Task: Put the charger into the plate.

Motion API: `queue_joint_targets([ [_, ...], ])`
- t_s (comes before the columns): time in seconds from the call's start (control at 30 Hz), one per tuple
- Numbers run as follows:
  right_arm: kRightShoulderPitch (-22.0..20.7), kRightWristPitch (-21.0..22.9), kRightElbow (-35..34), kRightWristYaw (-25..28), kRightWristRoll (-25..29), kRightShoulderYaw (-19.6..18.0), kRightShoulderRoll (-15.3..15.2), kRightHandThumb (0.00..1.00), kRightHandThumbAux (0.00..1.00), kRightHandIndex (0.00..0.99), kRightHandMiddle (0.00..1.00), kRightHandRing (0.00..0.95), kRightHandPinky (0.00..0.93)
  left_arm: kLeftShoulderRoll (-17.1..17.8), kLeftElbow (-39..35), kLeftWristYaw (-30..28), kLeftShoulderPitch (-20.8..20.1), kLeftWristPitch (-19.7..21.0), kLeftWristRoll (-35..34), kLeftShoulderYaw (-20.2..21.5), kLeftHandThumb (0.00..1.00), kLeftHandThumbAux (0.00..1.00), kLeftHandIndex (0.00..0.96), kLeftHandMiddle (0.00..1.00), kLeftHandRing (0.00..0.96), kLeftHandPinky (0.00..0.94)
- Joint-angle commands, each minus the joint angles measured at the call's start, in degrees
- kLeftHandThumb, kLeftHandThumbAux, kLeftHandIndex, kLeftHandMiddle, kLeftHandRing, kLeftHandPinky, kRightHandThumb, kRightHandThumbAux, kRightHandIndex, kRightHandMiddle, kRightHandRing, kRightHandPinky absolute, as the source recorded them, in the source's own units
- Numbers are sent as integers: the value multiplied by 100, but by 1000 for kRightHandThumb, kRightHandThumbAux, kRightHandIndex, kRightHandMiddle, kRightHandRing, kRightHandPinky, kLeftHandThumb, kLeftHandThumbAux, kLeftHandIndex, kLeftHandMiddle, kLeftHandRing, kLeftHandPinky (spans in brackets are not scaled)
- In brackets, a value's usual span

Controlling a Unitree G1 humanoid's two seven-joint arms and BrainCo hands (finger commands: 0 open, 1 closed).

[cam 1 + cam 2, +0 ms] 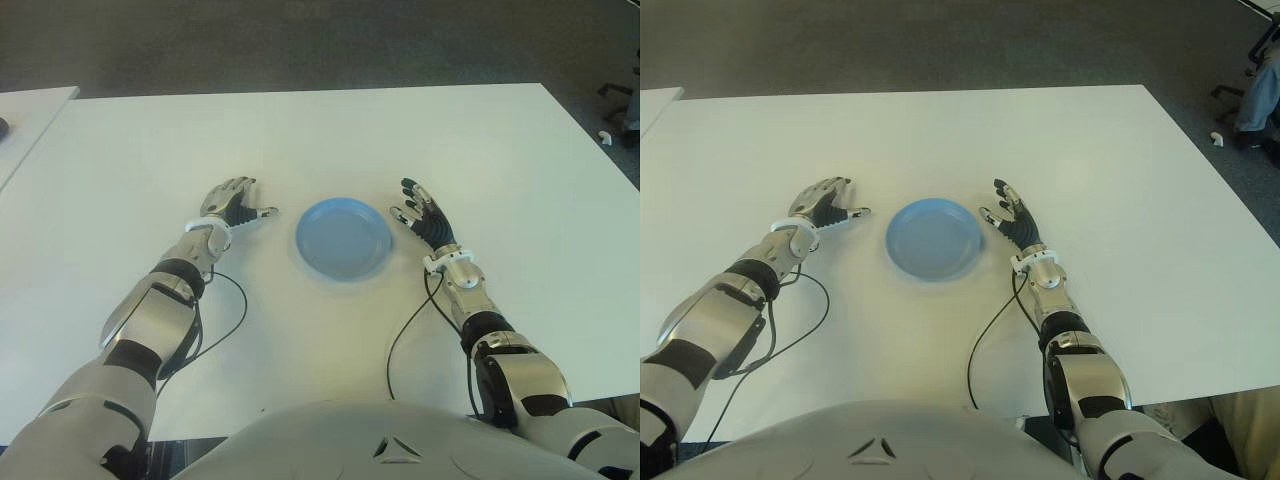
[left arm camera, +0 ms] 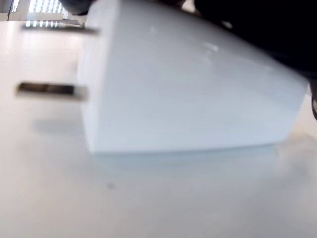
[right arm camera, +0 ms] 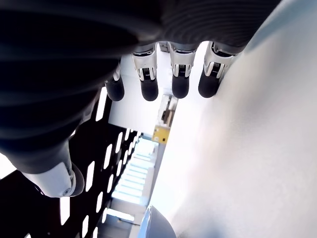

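Note:
A white charger [image 2: 188,84] with two metal prongs lies on the white table [image 1: 400,140]; only the left wrist view shows it, close up beneath dark fingers. In the eye views my left hand [image 1: 235,205] covers it, fingers open over it and thumb pointing toward the plate. The round blue plate [image 1: 343,238] sits a little to the right of that hand and holds nothing. My right hand [image 1: 420,215] shows just past the plate's right rim, fingers [image 3: 148,82] spread and holding nothing.
Black cables [image 1: 405,330] run from both wrists back across the table toward my body. A second white table [image 1: 30,110] stands at the far left. Off the right edge are a chair [image 1: 1260,90] and dark floor.

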Motion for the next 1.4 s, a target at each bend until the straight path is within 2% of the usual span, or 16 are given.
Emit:
queue_joint_targets([
  [0.03,124,114,171,39,37,7,20,61,626,0,23,22,20,-132,190,-150,284,127,127,-125,140,297,22,0,0,20],
  [0.43,113,145,172,1,37,-1,27,66,626,0,23,23,22,-104,155,106,327,103,261,-204,138,280,31,0,0,35],
  [0.57,107,168,171,28,68,-16,37,76,628,0,29,29,26,-68,134,390,355,-19,337,-284,168,300,44,10,9,94],
  [0.7,99,164,171,47,93,-31,47,87,629,0,37,36,33,26,130,884,411,-195,524,-459,284,367,77,70,88,201],
  [0.73,97,160,170,47,97,-31,49,90,630,0,40,38,34,60,137,1046,429,-235,600,-524,318,384,122,165,211,309],
  [0.77,96,146,174,38,96,-29,50,92,630,0,41,38,35,103,141,1329,444,-256,763,-666,330,390,139,199,255,348],
  [0.8,95,135,177,33,97,-27,50,93,628,0,41,38,35,130,147,1526,451,-268,873,-767,351,402,183,313,365,455],
  [0.83,94,122,181,22,93,-22,48,94,627,0,41,38,34,148,154,1737,447,-256,995,-885,365,410,212,387,436,525],
  [0.9,92,99,179,-4,79,-7,45,94,625,0,40,38,33,177,167,2189,432,-181,1244,-1107,380,424,257,475,510,597],
  [0.93,91,87,179,-16,71,0,43,91,624,0,38,36,31,187,173,2414,425,-130,1363,-1211,397,456,314,535,558,636],
  [1.0,90,68,181,-39,56,13,44,88,623,0,35,33,29,201,195,2790,420,-35,1539,-1371,420,495,374,595,606,677],
  [1.03,90,61,179,-51,52,17,47,86,622,0,32,30,27,202,206,2988,422,24,1610,-1431,520,569,395,634,642,717],
  [1.1,90,50,179,-62,53,22,51,83,621,0,30,29,27,193,232,3340,429,156,1721,-1528,609,631,415,664,670,744],
  [1.13,90,46,180,-63,56,23,52,83,621,0,29,28,27,187,245,3482,433,218,1759,-1567,646,655,424,711,708,776],
  [1.23,93,50,173,-62,67,23,63,84,619,0,30,28,29,171,281,3777,434,387,1843,-1651,692,683,436,786,768,825],
  [1.4,91,68,161,-100,70,19,78,85,609,0,39,33,31,162,321,4067,405,521,1905,-1735,719,695,441,831,812,840],
])
